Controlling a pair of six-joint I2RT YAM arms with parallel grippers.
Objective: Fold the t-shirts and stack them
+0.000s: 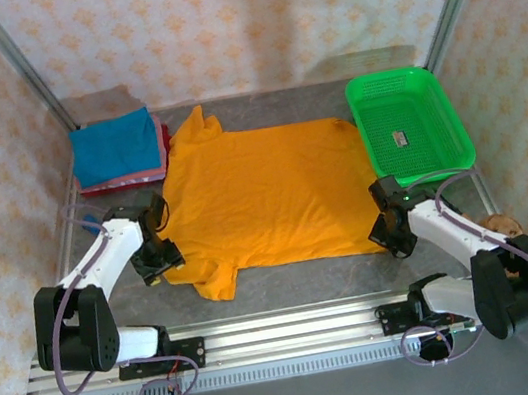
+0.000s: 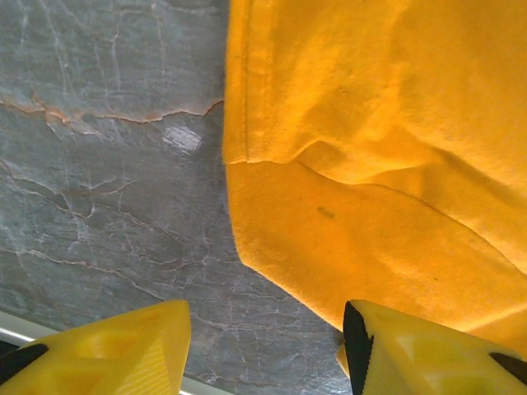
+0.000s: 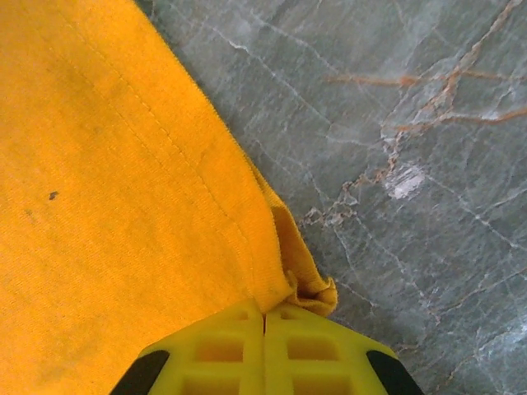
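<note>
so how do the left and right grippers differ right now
The left gripper is open, jaws apart over the table and the orange t-shirt's edge; the right gripper is shut, pinching that shirt's hem corner. The left holds nothing; the right holds cloth. Both have yellow fingers and sit at the shirt's near side.

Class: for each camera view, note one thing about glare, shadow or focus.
Top external: soft even light, barely a shadow round the bright orange cloth t-shirt. Left wrist: a white glare patch on the grey marbled table. Right wrist: a similar patch; shirt stitching sharp.
</note>
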